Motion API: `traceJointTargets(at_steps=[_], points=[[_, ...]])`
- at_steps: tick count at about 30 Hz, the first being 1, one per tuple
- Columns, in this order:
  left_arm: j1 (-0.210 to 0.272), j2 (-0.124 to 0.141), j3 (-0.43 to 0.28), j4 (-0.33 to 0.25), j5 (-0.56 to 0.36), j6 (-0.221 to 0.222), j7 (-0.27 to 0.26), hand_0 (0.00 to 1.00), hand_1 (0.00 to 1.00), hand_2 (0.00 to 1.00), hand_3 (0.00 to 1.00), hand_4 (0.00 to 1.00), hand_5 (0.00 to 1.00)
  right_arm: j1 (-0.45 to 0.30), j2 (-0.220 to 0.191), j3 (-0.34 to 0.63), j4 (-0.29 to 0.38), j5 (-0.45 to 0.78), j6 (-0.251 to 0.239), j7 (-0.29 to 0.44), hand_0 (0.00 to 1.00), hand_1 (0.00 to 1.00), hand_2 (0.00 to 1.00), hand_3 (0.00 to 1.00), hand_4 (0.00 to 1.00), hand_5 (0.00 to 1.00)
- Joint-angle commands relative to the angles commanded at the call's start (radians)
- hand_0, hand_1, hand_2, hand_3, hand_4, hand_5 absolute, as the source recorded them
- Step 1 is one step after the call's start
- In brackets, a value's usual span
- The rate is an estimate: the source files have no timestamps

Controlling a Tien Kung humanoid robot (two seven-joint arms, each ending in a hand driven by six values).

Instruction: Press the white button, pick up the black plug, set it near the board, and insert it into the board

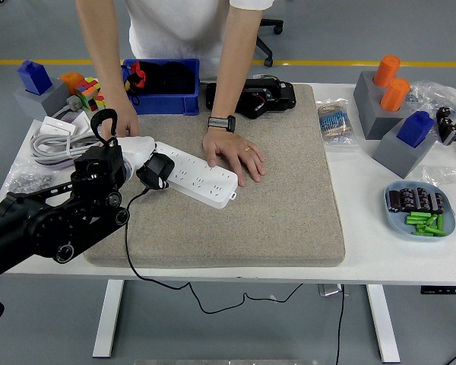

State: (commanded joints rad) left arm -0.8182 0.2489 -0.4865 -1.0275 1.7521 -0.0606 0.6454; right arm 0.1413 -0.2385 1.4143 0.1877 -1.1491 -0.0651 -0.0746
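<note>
A white power strip [200, 179] lies slanted on the grey mat [273, 205]. My left hand [142, 157], white-fingered on a black arm, sits at the strip's left end and is shut on the black plug [156, 171]. The plug rests against the strip's left sockets; whether its pins are in cannot be seen. Its black cable [129, 228] trails off the table's near edge. A person's hand [234, 153] lies flat on the mat touching the strip's far side. The person's other hand [120, 122] is behind my left hand. The white button is hidden.
A blue bin [161, 87] and a black device [252, 97] stand at the back. A coiled white cable [55, 141] and toy blocks [83, 93] are at the left. Grey holders with orange cylinders [385, 82] and a tray of batteries [419, 210] are on the right.
</note>
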Motion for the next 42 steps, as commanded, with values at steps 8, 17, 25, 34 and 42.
traceJointTargets(at_steps=[8,17,25,34,42], points=[[0.001,-0.002,0.008,0.007,0.015,0.019,0.0,0.401,0.5,0.425,0.611,0.865,0.154,-0.001,0.001,-0.001,0.0,-0.001,0.0,0.0,0.624,0.594,0.585,0.579,0.646,0.376],[0.0,-0.005,0.005,0.012,0.027,0.04,0.0,0.337,0.388,0.359,0.552,0.828,0.138,-0.001,0.0,-0.002,0.001,0.0,-0.003,0.004,0.624,0.594,0.585,0.578,0.646,0.378],[-0.004,-0.009,0.007,0.019,0.027,0.041,0.0,0.328,0.364,0.35,0.544,0.821,0.132,0.0,0.001,0.001,0.001,-0.001,-0.003,0.004,0.624,0.594,0.585,0.579,0.647,0.378],[-0.006,-0.014,0.006,0.021,0.032,0.058,0.0,0.321,0.361,0.347,0.543,0.809,0.117,0.0,0.002,0.001,0.0,-0.002,-0.003,0.004,0.623,0.594,0.585,0.578,0.646,0.377],[-0.016,-0.024,0.009,0.032,0.037,0.055,0.0,0.3,0.336,0.334,0.534,0.794,0.093,0.0,0.001,-0.002,0.001,-0.002,-0.003,0.004,0.623,0.594,0.585,0.577,0.647,0.376]])
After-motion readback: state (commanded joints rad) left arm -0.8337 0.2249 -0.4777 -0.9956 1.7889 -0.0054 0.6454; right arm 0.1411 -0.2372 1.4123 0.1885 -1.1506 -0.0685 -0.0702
